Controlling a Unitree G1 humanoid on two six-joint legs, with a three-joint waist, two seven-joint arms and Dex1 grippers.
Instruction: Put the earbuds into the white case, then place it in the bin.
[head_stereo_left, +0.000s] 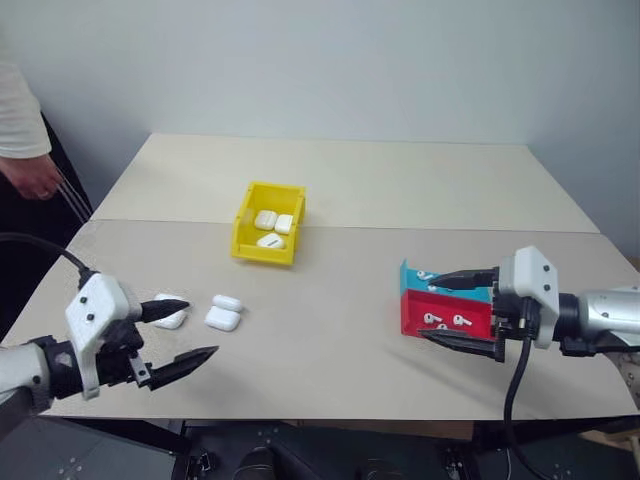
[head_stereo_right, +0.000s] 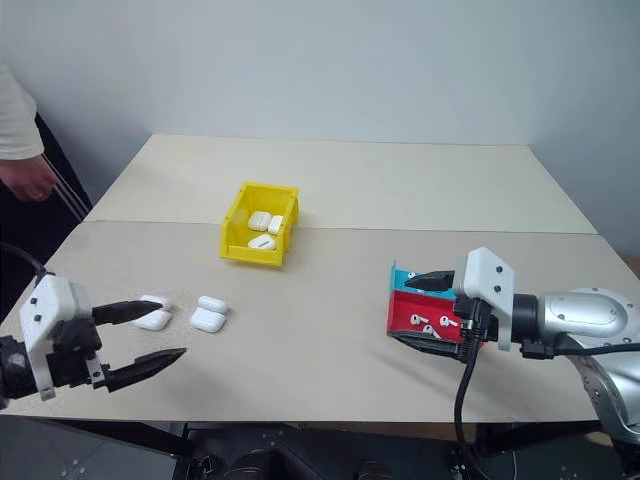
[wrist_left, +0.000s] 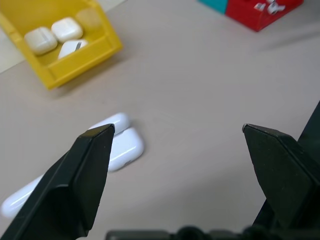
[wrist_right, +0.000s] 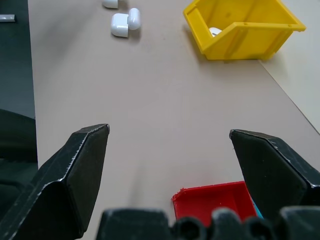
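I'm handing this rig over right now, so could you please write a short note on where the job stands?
Left gripper: open, empty, hovering near two white cases on the table.
Right gripper: open, empty, at the red and teal tray, where the loose earbuds lie.
Yellow bin: three cases inside already.
Left: pick earbuds from the tray, load a case from the table, close it and drop it in the bin.
A person's hand shows at the table's far left edge.

The bin is bright yellow and holds glossy white cases. More plain white cases lie just past the black-fingered left gripper. Between the right gripper's black fingers sits a red and teal tray with white earbuds, on a plain beige table.
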